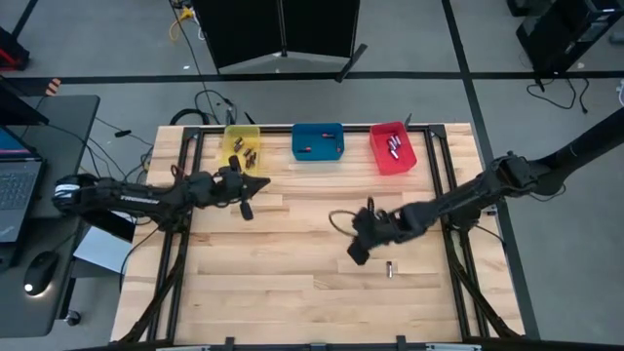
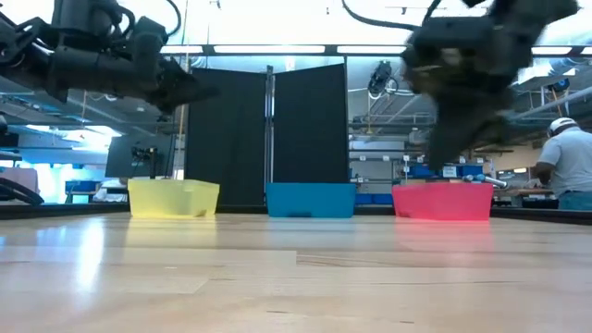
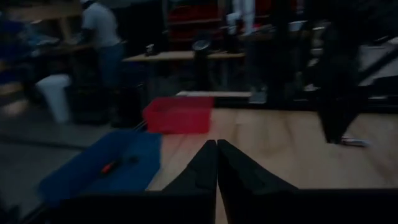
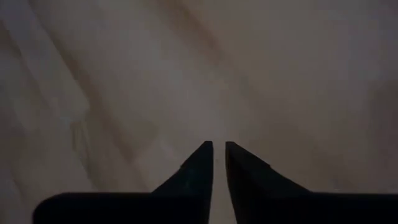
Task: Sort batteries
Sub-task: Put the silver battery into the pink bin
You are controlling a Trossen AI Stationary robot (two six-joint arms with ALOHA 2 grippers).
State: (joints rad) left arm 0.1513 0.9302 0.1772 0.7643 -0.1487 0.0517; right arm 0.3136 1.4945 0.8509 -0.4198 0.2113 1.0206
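1. Wood table [image 1: 292, 283] is nearly bare: one battery [image 1: 388, 269] lies loose on it, at about 4 o'clock from the table's middle, well apart from the bins.
2. Three bins stand in a row along the 12 o'clock edge: yellow bin [image 1: 243, 143] at 11, blue bin [image 1: 318, 142] at 12, red bin [image 1: 392, 149] at 1. Each already has small cells inside; several show in the yellow and red, and at least one reddish cell in the blue.
3. My judgement: the sorting is close to finished, with the single loose cell left to pick up and drop into its matching bin. Which bin suits it I cannot tell, as it is too small to size.
4. Right gripper [image 1: 360, 244] hangs over the table near the middle, with the loose battery near it at its 4 o'clock. Its wrist view shows the fingers [image 4: 239, 171] almost together, a thin slit between them, and only bare wood ahead; nothing is gripped.
5. Left gripper [image 1: 246, 191] sits at 10 o'clock, just 6 o'clock of the yellow bin. Its fingers [image 3: 205, 168] are pressed together with nothing visible between them.
6. No brand, label or readable writing shows on the bins, the cells or the table.
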